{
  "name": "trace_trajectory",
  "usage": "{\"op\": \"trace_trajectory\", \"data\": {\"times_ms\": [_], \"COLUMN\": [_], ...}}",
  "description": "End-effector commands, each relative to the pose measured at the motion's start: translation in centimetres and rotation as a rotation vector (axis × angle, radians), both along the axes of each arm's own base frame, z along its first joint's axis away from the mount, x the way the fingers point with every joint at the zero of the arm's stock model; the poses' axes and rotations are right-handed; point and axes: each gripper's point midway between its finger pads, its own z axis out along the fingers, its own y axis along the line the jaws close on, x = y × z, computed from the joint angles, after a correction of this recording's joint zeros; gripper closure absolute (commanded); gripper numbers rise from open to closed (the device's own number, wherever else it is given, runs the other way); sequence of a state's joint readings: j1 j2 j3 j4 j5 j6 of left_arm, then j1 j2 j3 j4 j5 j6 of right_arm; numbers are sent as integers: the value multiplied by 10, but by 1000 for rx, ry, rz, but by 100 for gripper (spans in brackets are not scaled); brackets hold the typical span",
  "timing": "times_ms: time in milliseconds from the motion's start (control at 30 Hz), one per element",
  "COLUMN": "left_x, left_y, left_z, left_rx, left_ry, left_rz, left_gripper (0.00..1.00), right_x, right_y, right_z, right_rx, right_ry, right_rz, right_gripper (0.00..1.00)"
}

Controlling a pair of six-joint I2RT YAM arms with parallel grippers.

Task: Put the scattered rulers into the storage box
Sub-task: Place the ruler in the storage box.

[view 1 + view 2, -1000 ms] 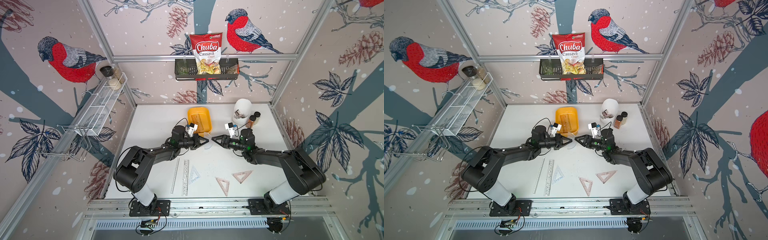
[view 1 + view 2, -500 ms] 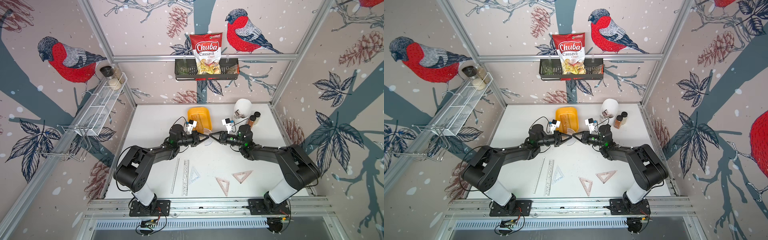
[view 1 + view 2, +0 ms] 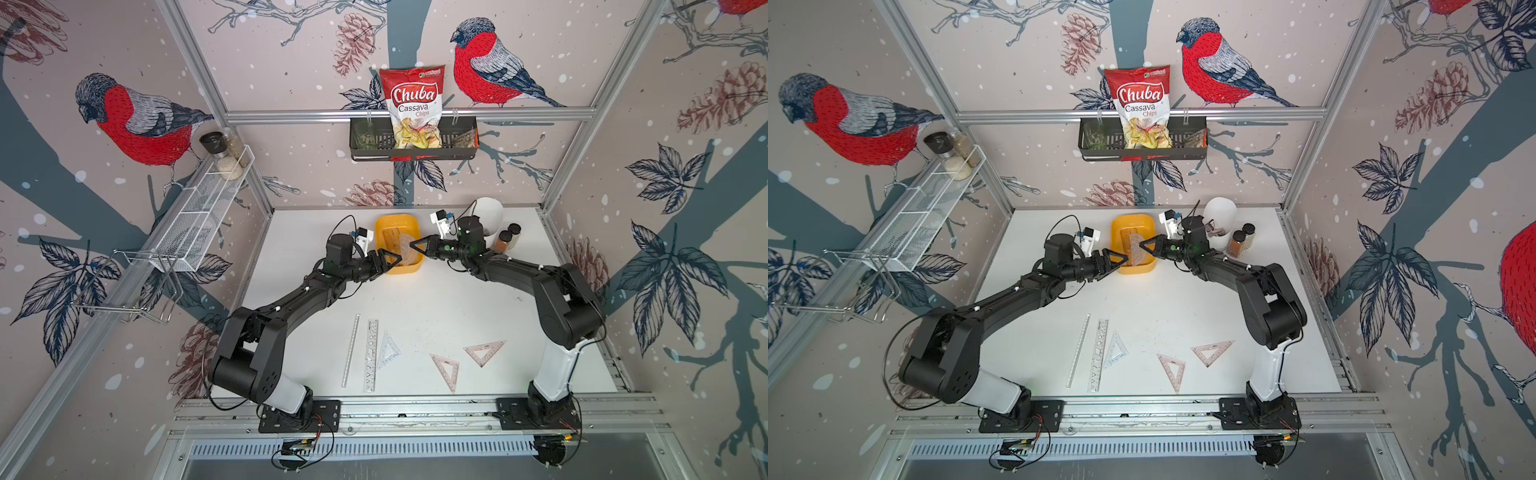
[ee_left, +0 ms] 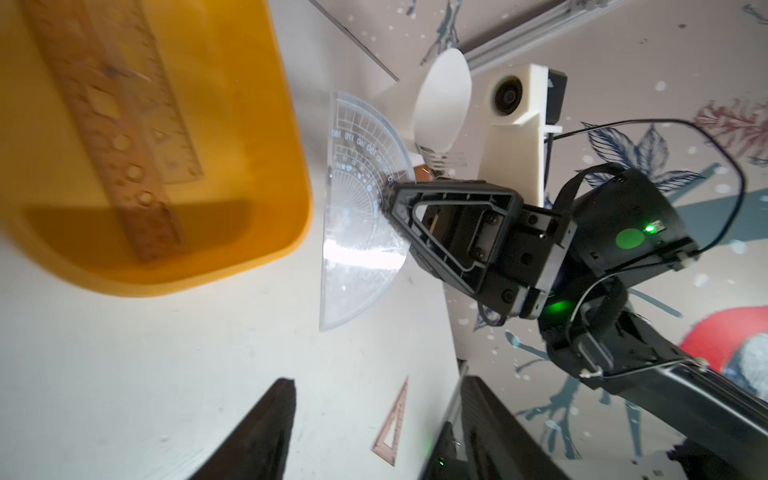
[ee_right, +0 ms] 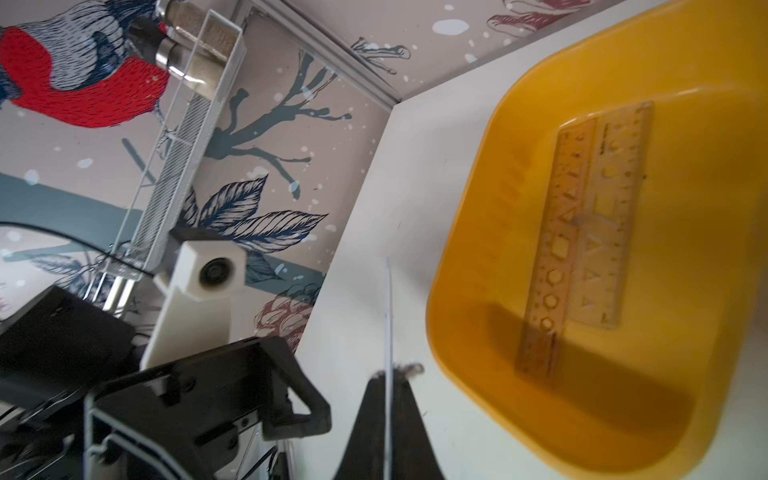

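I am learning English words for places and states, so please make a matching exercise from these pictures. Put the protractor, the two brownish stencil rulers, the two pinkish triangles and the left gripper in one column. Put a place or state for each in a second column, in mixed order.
Column 1
1. protractor
2. two brownish stencil rulers
3. two pinkish triangles
4. left gripper

Column 2
A. flat on the table
B. open, holding nothing
C. clamped in the shut right gripper
D. inside the storage box

Pairs: 1-C, 2-D, 3-A, 4-B
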State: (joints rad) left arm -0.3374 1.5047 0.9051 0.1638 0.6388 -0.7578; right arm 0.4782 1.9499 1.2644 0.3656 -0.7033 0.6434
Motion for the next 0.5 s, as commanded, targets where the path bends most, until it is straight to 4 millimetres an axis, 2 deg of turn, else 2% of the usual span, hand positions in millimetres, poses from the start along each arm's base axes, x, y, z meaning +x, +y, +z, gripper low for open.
{"op": "trace_trajectory", "data": {"times_ms": [0, 100, 233, 333, 467], "left_x": [-1, 6, 10, 12, 12], "left_y": [37, 53, 63, 68, 68], "left_z": [-36, -40, -47, -48, -48], "left_rx": [284, 360, 389, 406, 413], "left_ry": [46, 58, 73, 61, 58], "left_rz": [76, 140, 180, 203, 191], "left_gripper": [25, 20, 20, 20, 20], "right_x": [26, 49, 70, 79, 80], "right_y": [4, 27, 51, 60, 64], "right_z": [-35, -48, -61, -73, -90], "right_rx": [-175, -245, -293, -323, -350], "right_ry": [-6, -18, -23, -16, 7], "right_rz": [-41, -50, -71, -92, -113], "right_gripper": [100, 100, 100, 100, 99]}}
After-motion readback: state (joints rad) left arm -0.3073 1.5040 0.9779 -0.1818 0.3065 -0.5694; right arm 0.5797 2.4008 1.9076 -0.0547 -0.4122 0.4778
